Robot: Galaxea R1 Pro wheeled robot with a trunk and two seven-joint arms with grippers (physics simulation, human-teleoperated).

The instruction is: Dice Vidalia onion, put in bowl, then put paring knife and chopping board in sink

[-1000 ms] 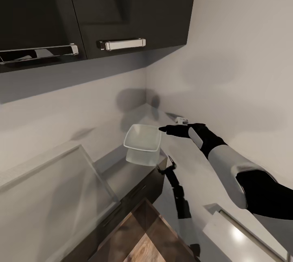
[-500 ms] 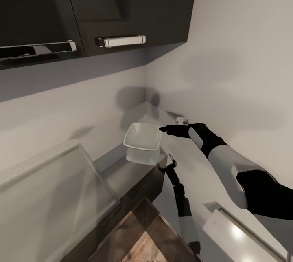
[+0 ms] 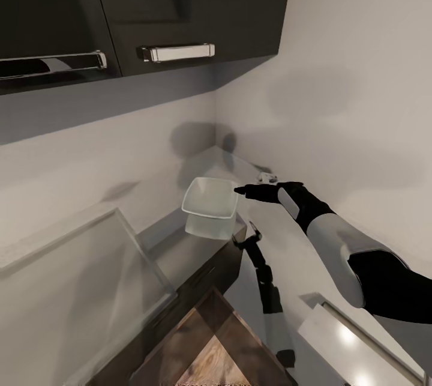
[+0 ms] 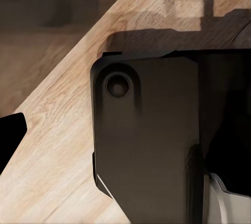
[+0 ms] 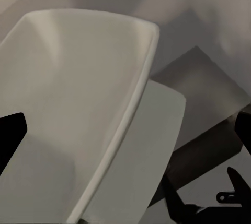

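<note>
The white squarish bowl stands on the grey countertop near the wall corner; its inside looks empty. My right gripper reaches in from the right, its tip at the bowl's right rim. Both fingertips sit at the far edges of the right wrist view, so it is open, with nothing between them. My left arm hangs below the counter edge, its gripper over the wooden floor; one fingertip shows, spread wide. The onion, chopping board, paring knife and sink are out of view.
Dark wall cabinets with chrome handles hang above the counter. White walls meet in a corner behind the bowl. A pale flat slab lies at the left, dark base cabinets below, and a white lit surface at the lower right.
The whole picture has shifted a little, so the camera moved. The bowl and my right gripper keep the same relation; the left arm hangs as before.
</note>
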